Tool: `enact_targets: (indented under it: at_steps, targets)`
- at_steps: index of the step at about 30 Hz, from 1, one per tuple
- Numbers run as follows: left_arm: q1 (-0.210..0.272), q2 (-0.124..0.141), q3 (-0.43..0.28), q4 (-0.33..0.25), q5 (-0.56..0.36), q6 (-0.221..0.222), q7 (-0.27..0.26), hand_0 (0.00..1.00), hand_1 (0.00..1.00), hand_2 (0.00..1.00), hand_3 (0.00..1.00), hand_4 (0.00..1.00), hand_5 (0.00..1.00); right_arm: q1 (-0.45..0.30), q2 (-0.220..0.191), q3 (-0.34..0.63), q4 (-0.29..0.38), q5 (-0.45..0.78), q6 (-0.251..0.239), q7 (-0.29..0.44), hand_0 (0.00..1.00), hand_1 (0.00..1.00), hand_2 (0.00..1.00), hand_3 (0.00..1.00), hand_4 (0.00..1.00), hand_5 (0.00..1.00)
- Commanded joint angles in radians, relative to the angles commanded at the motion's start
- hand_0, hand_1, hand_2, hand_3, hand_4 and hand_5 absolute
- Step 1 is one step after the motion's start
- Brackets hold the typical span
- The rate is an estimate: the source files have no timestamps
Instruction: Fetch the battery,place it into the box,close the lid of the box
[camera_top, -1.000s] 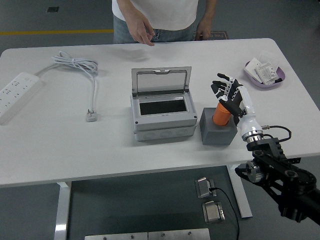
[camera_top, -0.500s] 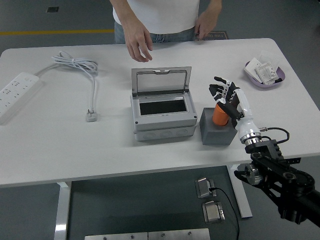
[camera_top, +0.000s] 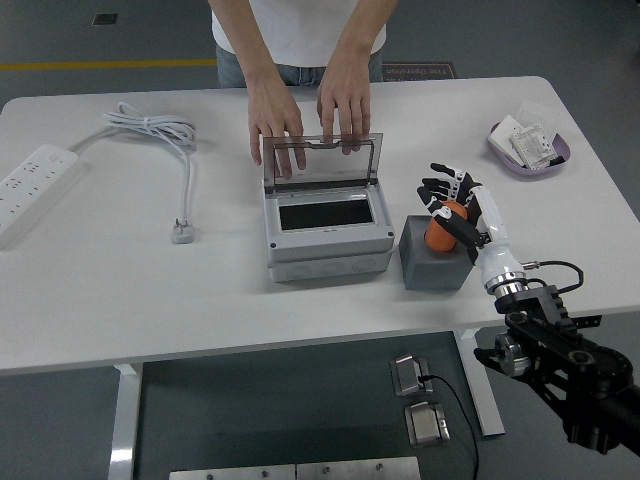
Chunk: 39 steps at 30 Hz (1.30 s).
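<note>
You are looking at the orange battery standing upright in its grey holder block, just to the right of the box, so the fetch is only beginning. Your right hand is moving down around the battery's upper end; whether it has a grip firm enough to lift is hard to judge from this angle. The battery is not yet leaving the block. The grey junction box is sitting mid-table with its dark opening exposed and nothing visible inside, so the placing step is waiting. Its clear hinged lid is standing upright at the back, and a person at the far side is resting both hands on the lid's top edge, apparently steadying it open. Closing the lid is therefore also still outstanding. Your left arm is not showing anywhere. Further out, a white power strip with its coiled cable and a small purple tray of parts are lying well clear of the work.
</note>
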Motion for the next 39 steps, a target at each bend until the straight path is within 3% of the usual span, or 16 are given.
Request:
enact_targets:
  at_steps: [12,13,18,19,36,39]
  targets:
    - [-0.002,-0.001,0.002,0.000,-0.002,-0.001,-0.001,0.669,0.718,0.676,0.627,0.624,0.202,-0.003,0.001,-0.007,0.002,-0.010,-0.009,0.000,0.726,0.718,0.663,0.753,0.667,0.189]
    - [-0.002,-0.001,0.002,0.000,-0.002,-0.001,-0.001,0.668,0.718,0.677,0.627,0.626,0.199,-0.003,0.001,-0.007,0.002,-0.010,-0.010,0.000,0.701,0.706,0.644,0.738,0.576,0.120]
    - [-0.002,-0.001,0.001,-0.001,-0.002,-0.001,-0.001,0.668,0.718,0.677,0.627,0.626,0.199,-0.005,0.002,-0.012,0.002,-0.009,-0.011,0.000,0.701,0.706,0.644,0.738,0.576,0.120]
    - [-0.002,-0.001,0.001,-0.001,-0.002,-0.001,-0.001,0.668,0.718,0.677,0.627,0.628,0.196,-0.006,0.002,-0.013,0.002,-0.009,-0.011,0.000,0.676,0.666,0.624,0.696,0.461,0.045]
    - [-0.003,0.000,0.004,-0.001,-0.005,0.000,-0.002,0.668,0.717,0.677,0.629,0.632,0.192,-0.009,-0.001,-0.016,0.003,0.005,-0.008,0.000,0.677,0.652,0.612,0.669,0.419,0.057]
    - [-0.002,-0.001,0.006,-0.001,-0.008,0.000,-0.003,0.668,0.717,0.678,0.630,0.634,0.192,-0.010,-0.001,-0.018,0.002,0.015,-0.007,0.000,0.679,0.654,0.603,0.663,0.376,0.074]
